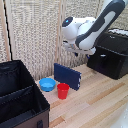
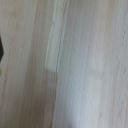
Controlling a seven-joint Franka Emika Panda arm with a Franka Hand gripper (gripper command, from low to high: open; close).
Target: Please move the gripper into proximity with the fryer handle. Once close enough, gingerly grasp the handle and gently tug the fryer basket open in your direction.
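Backdrop is a run of pale woven screens behind a light wooden table (image 1: 95,100). On the table we note a large black fabric case (image 1: 20,95) at the exterior view's left, then a blue bowl (image 1: 47,84), a red cup (image 1: 63,90) just beside it, and a dark blue flat box (image 1: 67,76) standing on its long edge behind the cup.

The black air fryer (image 1: 111,54) sits at the exterior view's right, toward the back. The fryer basket (image 1: 106,64) forms its lower front. We judge its front face looks toward the exterior view's left and somewhat toward the camera, so its pull direction and its long axis would run that way, out over bare table. A small fitting shows on that face, probably the handle, but it is too blurred to confirm.

The arm (image 1: 102,25) arches in from the upper right, and the gripper (image 1: 72,48) hangs above the table, near the fryer's front but apart from it. This placement reads as an approach stance: in front of the basket, not yet level with the handle.

Gripper state: open, though the views show it only faintly. The fingers are small and blurred in the exterior view, and the wrist view shows only wood grain with a dark sliver at one edge. Nothing appears held.
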